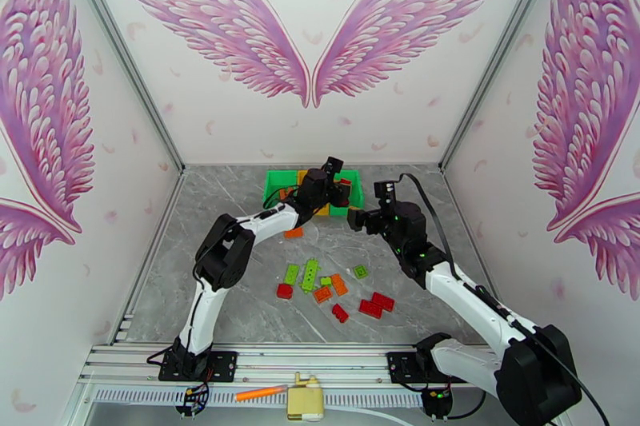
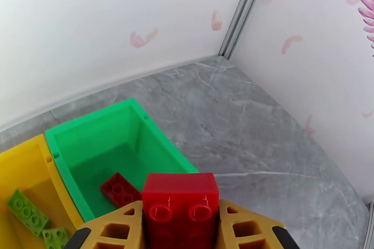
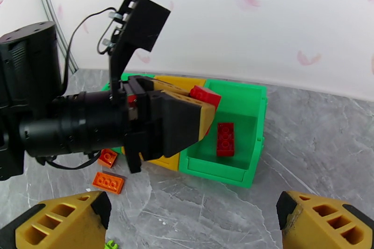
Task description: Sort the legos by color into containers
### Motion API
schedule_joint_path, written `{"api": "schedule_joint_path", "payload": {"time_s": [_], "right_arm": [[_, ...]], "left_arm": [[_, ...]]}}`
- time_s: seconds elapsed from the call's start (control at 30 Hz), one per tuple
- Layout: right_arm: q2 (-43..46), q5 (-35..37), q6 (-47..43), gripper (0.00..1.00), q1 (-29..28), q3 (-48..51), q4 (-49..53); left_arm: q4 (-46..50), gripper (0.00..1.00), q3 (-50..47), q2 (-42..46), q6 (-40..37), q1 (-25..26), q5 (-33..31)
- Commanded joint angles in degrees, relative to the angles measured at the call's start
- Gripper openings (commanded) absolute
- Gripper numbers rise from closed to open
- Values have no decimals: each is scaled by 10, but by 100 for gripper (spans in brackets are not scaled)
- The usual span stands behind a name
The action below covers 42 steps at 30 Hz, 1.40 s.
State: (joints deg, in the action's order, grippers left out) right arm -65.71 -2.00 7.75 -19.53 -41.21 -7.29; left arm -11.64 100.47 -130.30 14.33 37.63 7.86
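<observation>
My left gripper (image 1: 342,191) hovers over the right-hand green container (image 1: 356,197), shut on a red lego (image 2: 180,201). The right wrist view shows that lego (image 3: 205,96) pinched at the fingertips above the green bin (image 3: 250,119), where another red lego (image 3: 225,138) lies. The yellow container (image 2: 21,170) beside it holds green legos (image 2: 27,211). My right gripper (image 1: 353,220) hangs open just in front of the bins, nothing between its fingers (image 3: 61,219). Several loose legos lie mid-table: green (image 1: 309,273), orange (image 1: 322,294), red (image 1: 370,308).
Two orange legos (image 3: 108,182) lie on the table just in front of the bins. The left green container (image 1: 276,180) sits at the row's far end. An orange pen-like stick (image 1: 262,392) and a beige object (image 1: 305,400) rest on the front rail.
</observation>
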Motion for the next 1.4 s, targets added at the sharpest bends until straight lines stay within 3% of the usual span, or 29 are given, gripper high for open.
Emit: {"api": "schedule_joint_path", "payload": {"time_s": [0.0, 0.43, 0.7, 0.97, 1.23, 1.37], "right_arm": [[4, 2, 9, 99, 4, 7, 3], [-3, -10, 19, 99, 5, 0, 1], [0, -14, 23, 99, 4, -4, 0], [18, 5, 25, 99, 4, -26, 88], [33, 23, -1, 99, 2, -54, 251], [38, 41, 0, 99, -3, -67, 330]], "left_arm": [[54, 29, 75, -46, 0, -5, 11], [171, 33, 255, -155, 6, -12, -20], [173, 51, 253, -135, -2, -12, -17], [107, 74, 108, -12, -11, -14, -2], [-13, 86, -120, 156, -44, -13, 15], [-60, 93, -241, 249, -82, -17, 59]]}}
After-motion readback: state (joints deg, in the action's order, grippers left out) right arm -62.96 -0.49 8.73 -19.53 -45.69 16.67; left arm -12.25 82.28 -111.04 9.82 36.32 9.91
